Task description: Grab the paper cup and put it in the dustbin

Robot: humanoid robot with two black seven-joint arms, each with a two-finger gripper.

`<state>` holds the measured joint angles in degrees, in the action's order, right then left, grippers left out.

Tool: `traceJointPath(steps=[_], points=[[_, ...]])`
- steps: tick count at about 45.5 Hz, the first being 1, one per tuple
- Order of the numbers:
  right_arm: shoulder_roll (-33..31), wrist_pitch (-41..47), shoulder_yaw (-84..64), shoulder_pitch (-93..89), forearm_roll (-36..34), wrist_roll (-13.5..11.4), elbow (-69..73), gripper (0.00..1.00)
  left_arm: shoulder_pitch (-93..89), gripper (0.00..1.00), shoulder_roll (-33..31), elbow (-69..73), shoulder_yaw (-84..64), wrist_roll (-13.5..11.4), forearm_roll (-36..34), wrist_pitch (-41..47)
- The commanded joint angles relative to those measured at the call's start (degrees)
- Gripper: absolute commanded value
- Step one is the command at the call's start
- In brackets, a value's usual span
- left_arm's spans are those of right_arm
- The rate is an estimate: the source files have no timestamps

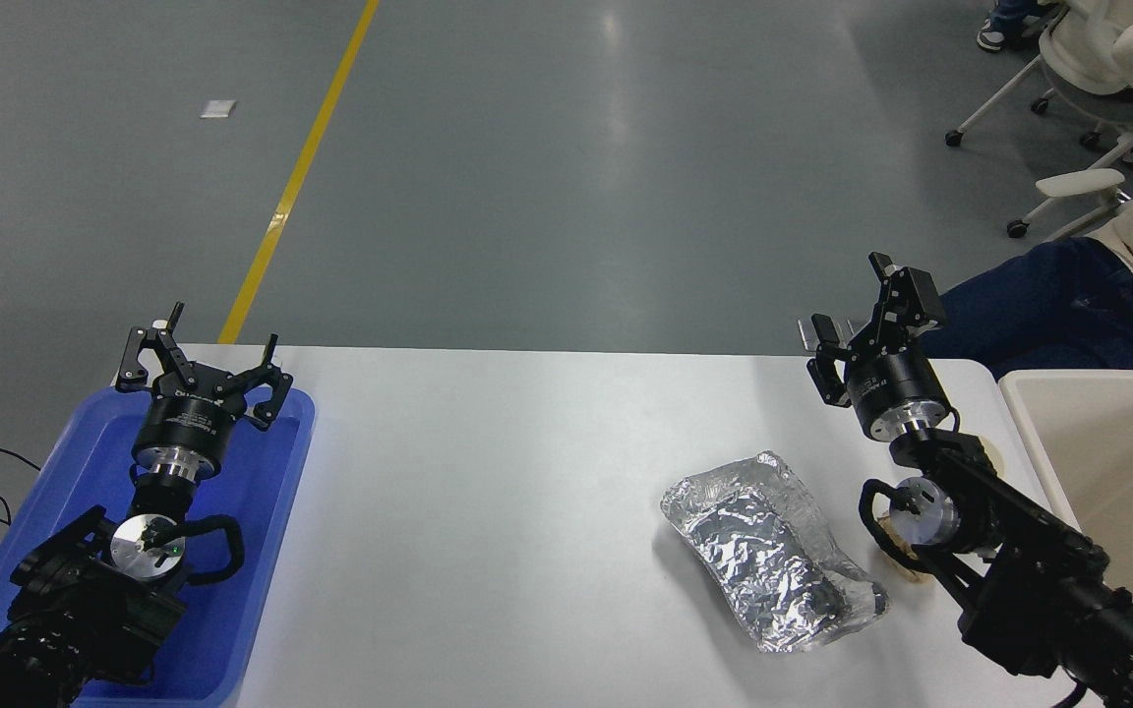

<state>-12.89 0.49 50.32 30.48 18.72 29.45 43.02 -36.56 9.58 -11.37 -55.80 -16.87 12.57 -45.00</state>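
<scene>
White paper cup (906,570) hidden mostly behind right gripper's (857,339) arm

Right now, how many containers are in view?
3: blue tray at left under the left gripper, foil tray centre-right, bin at right. A cup may be hidden behind the right arm.

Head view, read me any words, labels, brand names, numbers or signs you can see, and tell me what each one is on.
Nothing here can be read with confidence.
Left claw: white print on its black body, too small and blurred to read.
Right claw: white print on its black body, also too blurred to read.
Foil tray, blue tray, dustbin, table: no text visible.
</scene>
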Motion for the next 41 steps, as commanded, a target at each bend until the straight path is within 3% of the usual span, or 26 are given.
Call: traceJointPath(steps=[1, 41], points=[[-0.5, 0.0, 0.0, -0.5, 0.0, 0.1, 0.1, 1.00, 0.0, 1.00, 0.0, 0.0, 0.1, 0.0, -0.2, 0.0], [-1.0, -0.1, 1.5, -0.5, 0.0, 0.1, -0.3, 1.00, 0.0, 1.00, -0.1, 0.0, 0.1, 0.0, -0.3, 0.0]])
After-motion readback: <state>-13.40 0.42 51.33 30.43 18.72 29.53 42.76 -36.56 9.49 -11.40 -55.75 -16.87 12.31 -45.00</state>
